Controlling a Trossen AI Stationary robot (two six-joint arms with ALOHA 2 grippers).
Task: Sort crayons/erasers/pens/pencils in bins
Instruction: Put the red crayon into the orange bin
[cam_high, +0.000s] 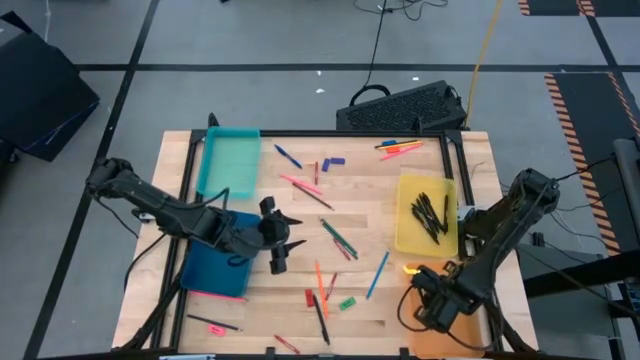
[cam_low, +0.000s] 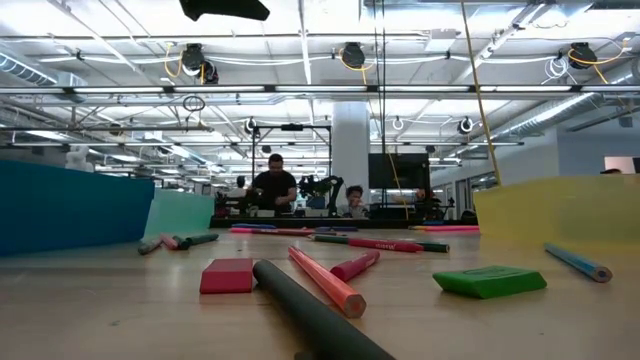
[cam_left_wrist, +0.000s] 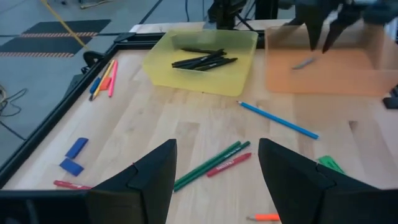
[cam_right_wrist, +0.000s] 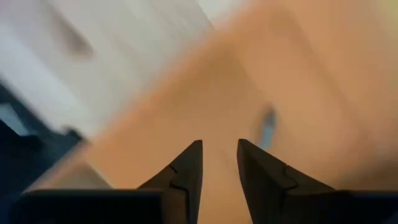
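Note:
Crayons, pens and pencils lie scattered on the wooden table, among them an orange crayon (cam_high: 318, 280), a blue pencil (cam_left_wrist: 280, 121) and green pens (cam_high: 338, 238). Blue erasers (cam_left_wrist: 73, 157) lie toward the far side; a red eraser (cam_low: 228, 275) and a green one (cam_low: 490, 281) lie near the front. The yellow bin (cam_high: 427, 212) holds black pens. My left gripper (cam_high: 290, 238) hovers open beside the dark blue bin (cam_high: 212, 268), holding nothing. My right gripper (cam_right_wrist: 219, 149) hangs over the orange bin (cam_left_wrist: 323, 68), its fingers slightly apart and bare; a small grey-blue stick (cam_right_wrist: 267, 124) lies inside that bin.
The teal bin (cam_high: 228, 160) stands at the far left. Pink and orange pencils (cam_high: 400, 148) lie at the far right beside the yellow bin. A black pen (cam_low: 310, 310) and more sticks lie near the front edge. A dark frame rims the table.

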